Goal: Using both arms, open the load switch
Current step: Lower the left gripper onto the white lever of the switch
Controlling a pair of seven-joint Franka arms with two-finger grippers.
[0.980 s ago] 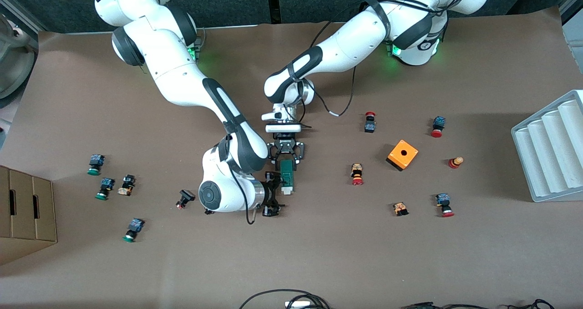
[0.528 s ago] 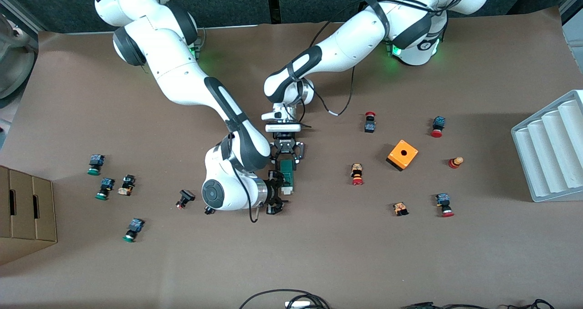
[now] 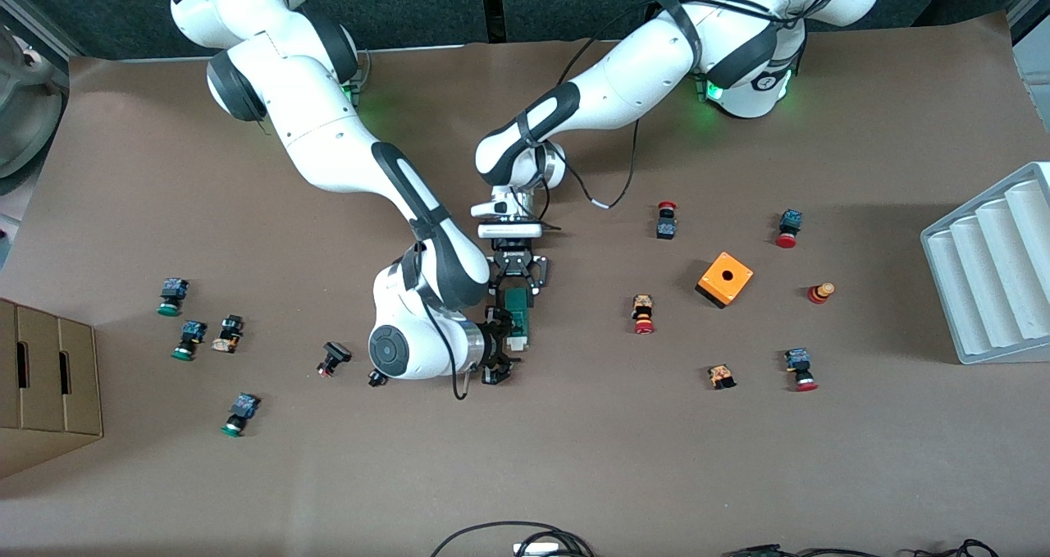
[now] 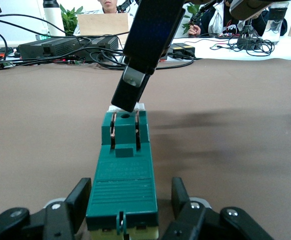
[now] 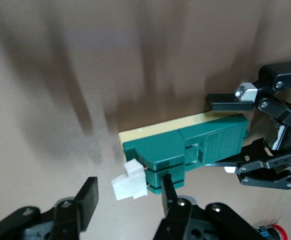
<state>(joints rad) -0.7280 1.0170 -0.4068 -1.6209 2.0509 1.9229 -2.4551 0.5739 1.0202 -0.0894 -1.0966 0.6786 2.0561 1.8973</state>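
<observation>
Load switch: the green load switch (image 3: 517, 314) lies flat on the brown table (image 3: 574, 458) near its middle, long axis running 12 to 6 o'clock in the front view, its white piece (image 3: 517, 343) at the 6 o'clock end, nearer the front camera.

Left gripper: the left gripper (image 3: 514, 280) clamps the 12 o'clock end of the bar, fingers (image 4: 80, 200) pressed against both long sides.

Right gripper: the right gripper (image 3: 497, 349) comes in from 9 o'clock at the white-piece end; its fingers (image 5: 168, 192) stand part spread, one touching the green body beside the white piece, nothing pinched yet.

Key relation: the white piece sits between the right fingers, the arm nearer to it; the opening pull likely runs along the bar toward 6 o'clock while the left braces.
</observation>
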